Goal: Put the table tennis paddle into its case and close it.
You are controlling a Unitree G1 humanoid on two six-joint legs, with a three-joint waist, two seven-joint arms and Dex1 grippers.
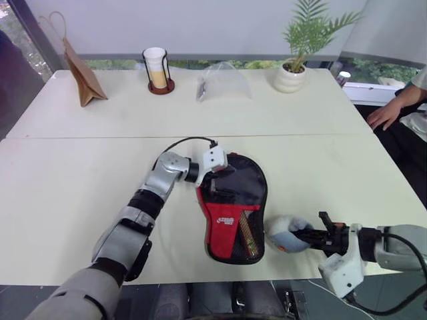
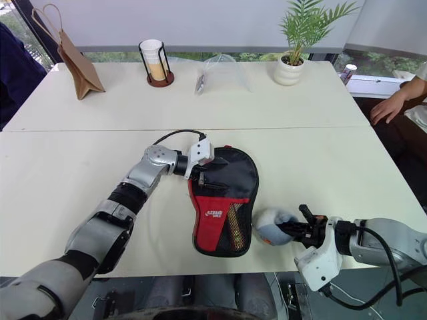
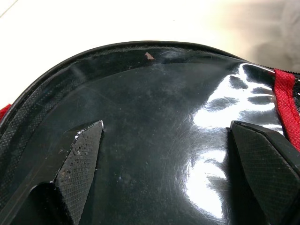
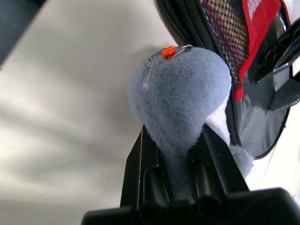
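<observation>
L end effector [image 1: 220, 175] spread wide, fingers pressed flat on the case [image 1: 233, 208], prob pinning it so it won't slide. Can't see the paddle itself; wood-ish strip behind the mesh pocket, so I'd guess it's inside. R end effector [image 2: 295, 231] clenched on a grey plush pull [image 2: 270, 227] just beside the case's lower side, prob the zip tag. Table [image 1: 80, 180] front edge close under R; open room beyond L.
</observation>
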